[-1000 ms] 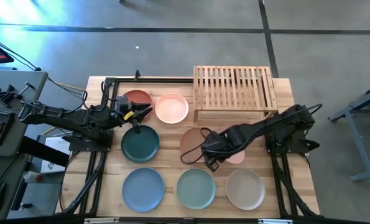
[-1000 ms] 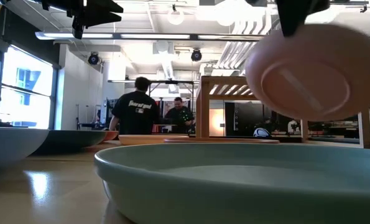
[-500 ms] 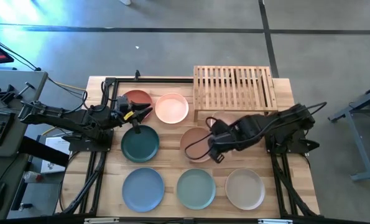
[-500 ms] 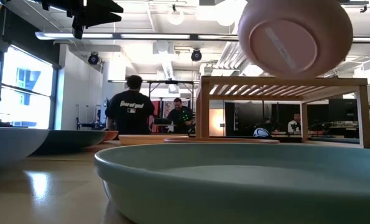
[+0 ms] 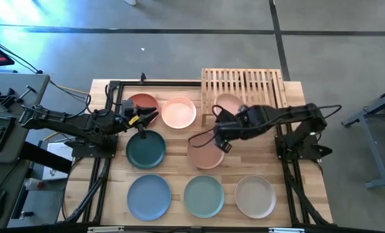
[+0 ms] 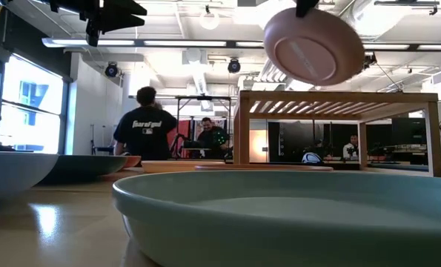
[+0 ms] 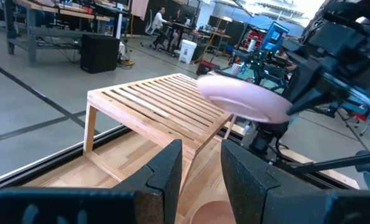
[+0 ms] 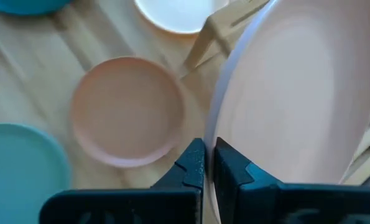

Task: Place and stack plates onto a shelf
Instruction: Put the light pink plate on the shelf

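Right tool [image 8: 208, 163] clamped on pale pink plate [image 5: 227, 103] rim, tilted above shelf [image 5: 244, 90]. Prob. light, stiff, matte; edge grip OK. Left tool [image 7: 200, 168] apart, idle.

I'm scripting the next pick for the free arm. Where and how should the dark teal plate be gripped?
Grip the dark teal plate by its shallow rim: it lies flat on the table, so only the raised edge gives the fingers something to pinch. Probably come from above at the rim nearest the left gripper, which hovers just beyond it; the right gripper is busy holding the pale pink plate over the shelf.
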You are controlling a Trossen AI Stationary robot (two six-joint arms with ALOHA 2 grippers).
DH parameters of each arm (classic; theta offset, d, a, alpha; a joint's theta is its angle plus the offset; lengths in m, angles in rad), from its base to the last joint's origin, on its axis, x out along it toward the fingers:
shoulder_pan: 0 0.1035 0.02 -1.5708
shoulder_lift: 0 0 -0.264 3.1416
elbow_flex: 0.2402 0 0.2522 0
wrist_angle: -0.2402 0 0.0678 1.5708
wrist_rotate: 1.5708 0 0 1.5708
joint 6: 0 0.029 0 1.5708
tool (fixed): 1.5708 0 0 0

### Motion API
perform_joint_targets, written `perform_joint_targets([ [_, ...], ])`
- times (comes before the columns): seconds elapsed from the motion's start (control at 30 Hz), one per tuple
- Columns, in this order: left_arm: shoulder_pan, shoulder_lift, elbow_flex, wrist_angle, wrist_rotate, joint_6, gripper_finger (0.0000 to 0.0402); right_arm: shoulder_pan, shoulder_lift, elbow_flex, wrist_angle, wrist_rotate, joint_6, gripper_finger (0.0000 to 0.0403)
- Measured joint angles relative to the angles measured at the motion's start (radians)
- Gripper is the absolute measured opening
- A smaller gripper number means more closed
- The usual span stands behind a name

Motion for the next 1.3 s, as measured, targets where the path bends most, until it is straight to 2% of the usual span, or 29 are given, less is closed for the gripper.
perform_joint_targets([
  [0.23,0.000,0.000,0.000,0.000,0.000,0.000,0.0102,-0.081,-0.005,-0.001,0.000,0.095,-0.192,0.0000],
  [0.5,0.000,0.000,0.000,0.000,-0.006,-0.001,0.0102,-0.194,-0.056,-0.014,0.002,0.129,-0.331,0.0000],
  [0.83,0.000,0.000,0.000,0.000,-0.026,-0.001,0.0102,-0.316,-0.316,-0.318,-0.001,0.155,-0.329,0.0000],
  [0.97,0.000,0.000,0.000,0.000,-0.062,-0.001,0.0102,-0.361,-0.389,-0.415,0.003,0.144,-0.387,0.0000],
  [1.13,0.000,0.000,0.000,0.000,-0.086,-0.001,0.0102,-0.410,-0.420,-0.504,0.005,0.095,-0.500,0.0000],
  [1.3,0.000,0.000,0.000,0.000,-0.085,-0.001,0.0102,-0.443,-0.411,-0.570,0.013,0.097,-0.581,0.0000],
])
